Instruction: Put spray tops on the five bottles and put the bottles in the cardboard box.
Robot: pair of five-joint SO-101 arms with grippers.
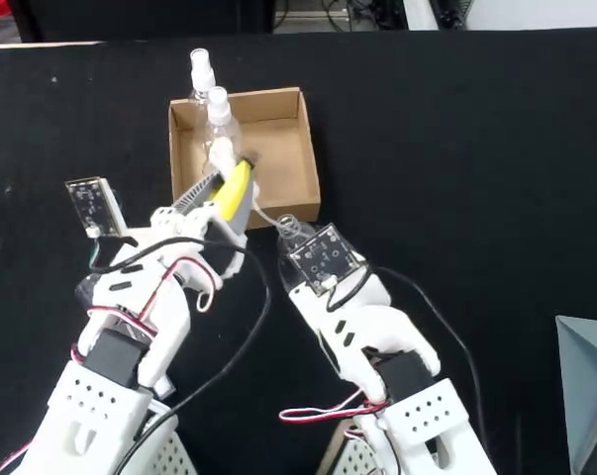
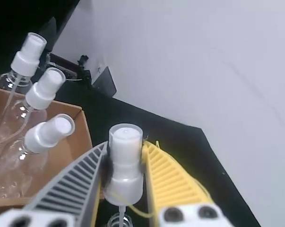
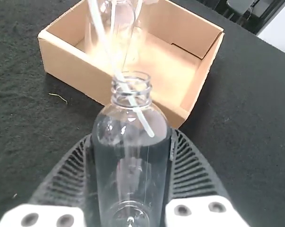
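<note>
The clear plastic bottle (image 3: 130,156) with its threaded neck uncapped stands upright, clamped at its body between the ribbed fingers of the right gripper (image 3: 130,142). In the high view this bottle (image 1: 290,228) sits just outside the near wall of the brown cardboard box (image 1: 278,119), at about 5 o'clock from the box's centre. A thin dip tube (image 3: 128,94) slants down through the neck into the bottle. The tube hangs from a white spray top (image 2: 125,165), which the left gripper (image 2: 125,146) pinches between its grey and yellow fingers above the bottle's neck, not yet seated on it. In the high view the left gripper (image 1: 224,183) reaches over the box's near wall at 7 o'clock. Three capped bottles (image 2: 47,87) cluster toward the box's 10 o'clock side. Everything rests on the black cloth table (image 1: 456,148).
</note>
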